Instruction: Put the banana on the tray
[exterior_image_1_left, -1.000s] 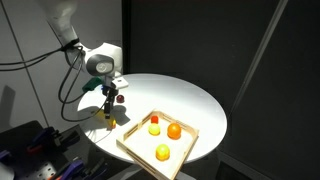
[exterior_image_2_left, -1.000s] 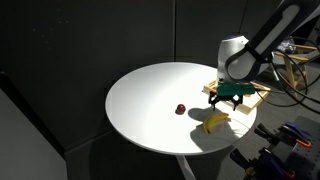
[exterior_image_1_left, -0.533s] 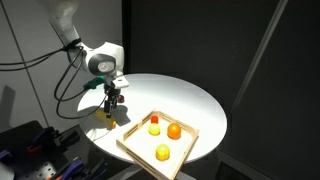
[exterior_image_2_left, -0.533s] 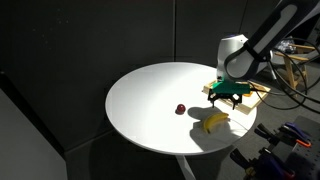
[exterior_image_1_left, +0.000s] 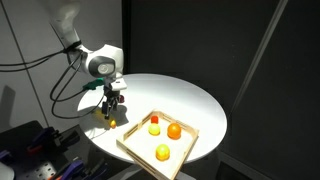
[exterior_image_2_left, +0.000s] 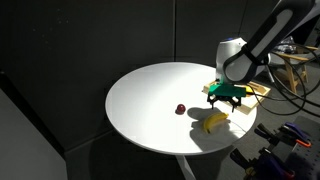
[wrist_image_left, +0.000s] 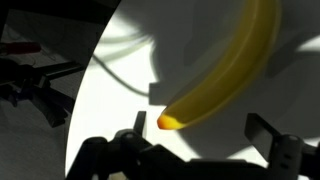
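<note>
The banana (exterior_image_2_left: 215, 122) lies on the round white tabletop near its edge, also visible in an exterior view (exterior_image_1_left: 107, 117) under the gripper. In the wrist view the banana (wrist_image_left: 228, 70) fills the upper middle, its tip between the fingers. My gripper (exterior_image_2_left: 227, 96) hovers just above it, open and empty, and shows too in an exterior view (exterior_image_1_left: 112, 100) and in the wrist view (wrist_image_left: 200, 128). The light-wood tray (exterior_image_1_left: 137, 142) sits beside it on the table; only its edge shows behind the gripper in an exterior view (exterior_image_2_left: 259, 90).
On the tray lie an orange fruit (exterior_image_1_left: 174, 130), two yellow round fruits (exterior_image_1_left: 162, 152) and a small red piece. A small dark red fruit (exterior_image_2_left: 180, 109) lies on the white tabletop (exterior_image_2_left: 150, 100). Cables and equipment (exterior_image_1_left: 35, 150) stand beside the table.
The gripper has edged slightly lower toward the banana. The banana and tray have not moved.
</note>
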